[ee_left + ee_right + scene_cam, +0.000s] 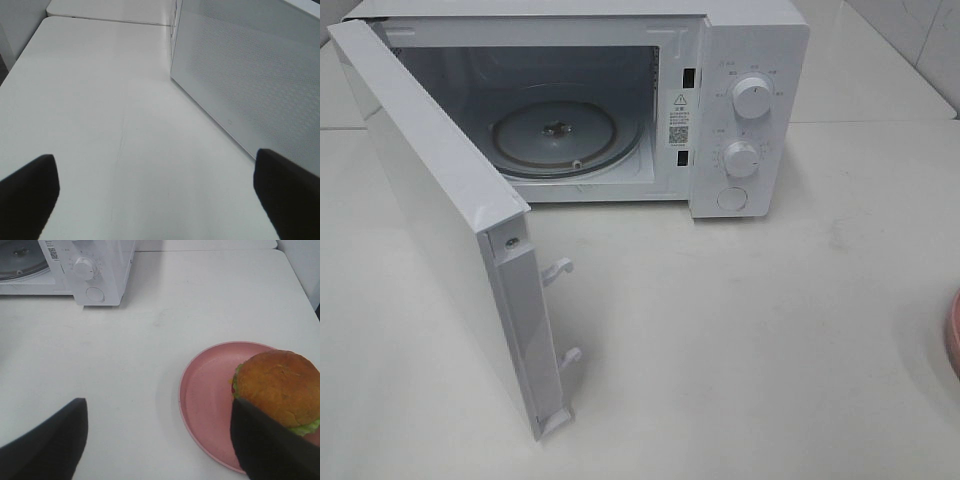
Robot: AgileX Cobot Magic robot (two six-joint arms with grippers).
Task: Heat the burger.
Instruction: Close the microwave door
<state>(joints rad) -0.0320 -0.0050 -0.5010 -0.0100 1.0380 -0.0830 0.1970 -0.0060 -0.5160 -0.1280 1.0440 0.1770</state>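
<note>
So the right gripper (157, 440) is spread wide with nothing in it, hovering over the white desk (150, 355). The burger (280, 390) sits right by one of its fingers (270, 445), on a pink plate (205, 405), and that finger overlaps the plate's near edge in the wrist view. Farther out ahead is the white microwave (750, 110) with its door (430, 210) swung fully open and the glass turntable (565, 140) bare inside. The left gripper (155, 195) is wide open too, empty, just over bare desk with the microwave door's outer face right beside it.
</note>
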